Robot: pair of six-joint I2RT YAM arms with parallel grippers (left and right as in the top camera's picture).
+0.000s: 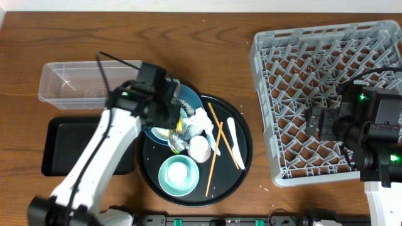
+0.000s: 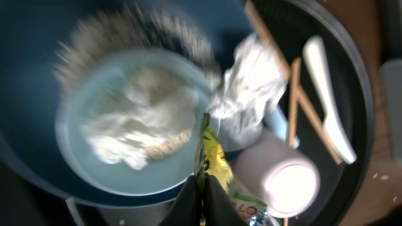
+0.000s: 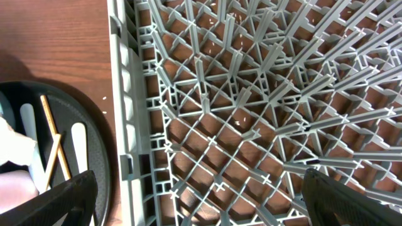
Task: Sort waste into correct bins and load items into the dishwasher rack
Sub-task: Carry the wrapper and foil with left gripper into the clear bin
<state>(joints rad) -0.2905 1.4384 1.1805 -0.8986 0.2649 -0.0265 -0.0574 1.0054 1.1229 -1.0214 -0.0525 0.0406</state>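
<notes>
Pinching the yellow-green wrapper point(image 2: 212, 157) is my left gripper point(image 2: 201, 191), its two fingers pressed together on the wrapper's upper end so that the wrapper hangs down below them. I cannot tell whether it is clear of the surface below.

The wrapper is over the round black tray point(image 1: 242, 166), just beside the rim of the light blue bowl point(image 2: 81, 157), with the pale pink cup point(image 2: 282, 179) near its other side. The bowl holds a white heap, too blurred in the wrist view for me to name. Crumpled white tissue point(image 2: 251, 81) lies just beyond the wrapper, against the bowl's rim. The bowl sits on the dark-blue plate point(image 1: 191, 99).

Further across the round tray, two chopsticks point(image 2: 294, 100) cross each other and a white plastic utensil point(image 2: 326, 119) lies beside them. From overhead I also see a teal bowl point(image 1: 178, 174) near the tray's front edge.

To the left of the round tray are the clear tub point(image 1: 75, 81) and, in front of it, the flat black tray point(image 1: 59, 150). Well off to the right stands the grey rack point(image 1: 377, 37). My right gripper point(image 3: 200, 185) hangs over it with fingers spread wide, holding nothing.
</notes>
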